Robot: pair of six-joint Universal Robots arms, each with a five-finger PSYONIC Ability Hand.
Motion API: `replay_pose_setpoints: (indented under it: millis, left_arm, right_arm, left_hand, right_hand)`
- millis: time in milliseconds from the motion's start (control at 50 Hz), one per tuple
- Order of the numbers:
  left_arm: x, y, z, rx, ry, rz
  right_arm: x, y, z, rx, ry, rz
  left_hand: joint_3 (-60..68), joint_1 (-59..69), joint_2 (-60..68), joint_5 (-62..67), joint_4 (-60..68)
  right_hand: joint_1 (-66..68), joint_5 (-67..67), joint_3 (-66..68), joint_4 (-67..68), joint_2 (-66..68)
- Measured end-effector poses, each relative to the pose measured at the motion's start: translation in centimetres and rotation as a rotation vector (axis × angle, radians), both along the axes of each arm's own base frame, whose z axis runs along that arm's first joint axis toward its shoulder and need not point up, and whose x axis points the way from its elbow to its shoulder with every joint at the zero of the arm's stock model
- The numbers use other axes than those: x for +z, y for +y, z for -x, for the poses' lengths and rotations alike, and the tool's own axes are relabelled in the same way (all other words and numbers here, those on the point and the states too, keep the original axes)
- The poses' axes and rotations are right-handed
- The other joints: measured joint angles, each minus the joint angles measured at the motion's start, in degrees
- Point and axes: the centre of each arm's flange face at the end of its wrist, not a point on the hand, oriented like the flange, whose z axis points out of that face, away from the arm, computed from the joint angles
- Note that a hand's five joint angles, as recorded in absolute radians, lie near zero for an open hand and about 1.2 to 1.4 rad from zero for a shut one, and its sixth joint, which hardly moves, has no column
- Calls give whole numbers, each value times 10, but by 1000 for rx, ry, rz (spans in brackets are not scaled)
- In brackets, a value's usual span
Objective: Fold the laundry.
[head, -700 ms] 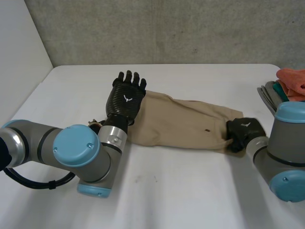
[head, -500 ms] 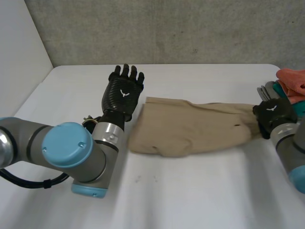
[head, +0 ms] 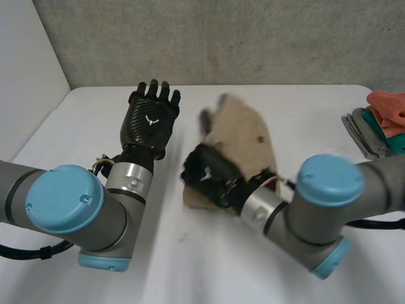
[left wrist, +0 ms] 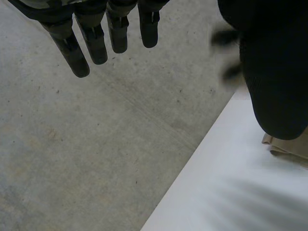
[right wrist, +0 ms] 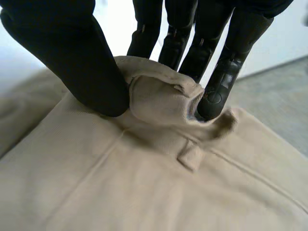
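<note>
Now you have the right hand (right wrist: 72, 57) pinching a thick edge of the tan cloth (right wrist: 144, 192) between its thumb and fingers, likely so it can pull that end over the rest and make a fold. The cloth lies in the middle of the white table (head: 304, 107), between the arms. Your left hand (left wrist: 96, 38) has straight fingers and holds nothing, just beside the cloth. A heap of clothes (head: 383, 120) lies straight on the table's right edge.
</note>
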Motion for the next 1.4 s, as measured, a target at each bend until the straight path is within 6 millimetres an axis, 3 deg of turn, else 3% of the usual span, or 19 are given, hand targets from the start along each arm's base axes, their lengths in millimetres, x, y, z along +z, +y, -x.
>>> replay_pose_setpoints:
  millis: [40, 80, 100, 120, 160, 260, 300, 380, 500, 680, 780, 840, 980, 1040, 1120, 1140, 1200, 1300, 1400]
  left_arm:
    - [1, -2, 0, 2, 6, 2]
    - [3, -4, 1, 2, 13, 8]
    - [3, -4, 2, 2, 15, 9]
    - [6, -6, 3, 2, 22, 16]
    - [8, -8, 4, 1, 28, 22]
    - [21, -14, 12, -16, 85, 44]
    - [26, -15, 18, -38, 123, 34]
    - [28, -13, 29, -88, 173, -26]
    - [9, -7, 48, -161, 191, -225]
    - [-57, -9, 50, -98, 23, -540]
    - [-72, -11, 45, -55, -71, -562]
    - [-70, -10, 44, -51, -102, -550]
    - [-43, -6, 47, -88, -90, -492]
    - [8, 0, 48, -165, -23, -407]
    - [46, 11, 45, -270, 17, -359]
    - [64, 19, 42, -342, 29, -348]
    - [82, 28, 35, -433, 37, -359]
    - [100, 43, 23, -559, 56, -435]
    - [109, 54, 18, -638, 88, -505]
  right_arm:
    - [-11, 6, -9, 30, 7, -24]
    - [-14, 5, -12, 12, -1, -50]
    - [-15, 4, -12, 7, -3, -54]
    - [-12, 0, -13, -33, -24, -84]
    - [-7, -4, -12, -70, -51, -109]
    - [43, -23, 3, -279, -289, -281]
    - [67, -36, 22, -402, -430, -409]
    - [77, -53, 49, -544, -525, -552]
    - [58, -77, 71, -692, -485, -716]
    - [-6, -102, 71, -759, -279, -892]
    - [-22, -105, 69, -758, -191, -878]
    - [-18, -104, 68, -746, -164, -843]
    - [16, -99, 69, -718, -200, -742]
    - [41, -91, 72, -701, -265, -660]
    - [54, -72, 73, -664, -325, -570]
    - [54, -59, 71, -638, -332, -540]
    - [46, -36, 67, -596, -318, -513]
    - [18, -5, 56, -537, -257, -509]
    - [-13, 7, 47, -507, -212, -519]
  left_hand:
    - [0, 0, 0, 0, 0]
    - [0, 0, 0, 0, 0]
    - [0, 0, 0, 0, 0]
    - [0, 0, 0, 0, 0]
    - [0, 0, 0, 0, 0]
    - [0, 0, 0, 0, 0]
    - [0, 0, 0, 0, 0]
    - [0, 0, 0, 0, 0]
    - [0, 0, 0, 0, 0]
    - [0, 2, 0, 0, 0]
    - [0, 2, 0, 0, 0]
    - [0, 2, 0, 0, 0]
    - [0, 0, 0, 0, 0]
    - [0, 1, 0, 0, 0]
    - [2, 3, 4, 2, 4]
    - [2, 3, 9, 2, 7]
    - [2, 3, 10, 2, 7]
    - [2, 3, 10, 2, 7]
    - [2, 3, 10, 2, 7]
  right_hand:
    - [-93, -88, -113, -113, -122]
    - [-292, -288, -329, -325, -328]
    - [-292, -288, -329, -325, -328]
    - [-422, -435, -492, -488, -490]
    - [-448, -479, -540, -532, -534]
    - [-454, -508, -559, -547, -550]
    - [-454, -510, -559, -547, -550]
    - [-454, -511, -559, -547, -550]
    - [-454, -511, -559, -547, -550]
    - [-454, -511, -559, -547, -550]
    - [-463, -511, -561, -547, -550]
    - [-464, -511, -562, -547, -550]
    - [-464, -511, -562, -547, -550]
    - [-464, -511, -562, -547, -550]
    - [-464, -511, -562, -547, -550]
    - [-464, -511, -562, -547, -550]
    - [-464, -511, -562, -547, -550]
    - [-464, -513, -562, -547, -550]
    - [-464, -513, -562, -547, -550]
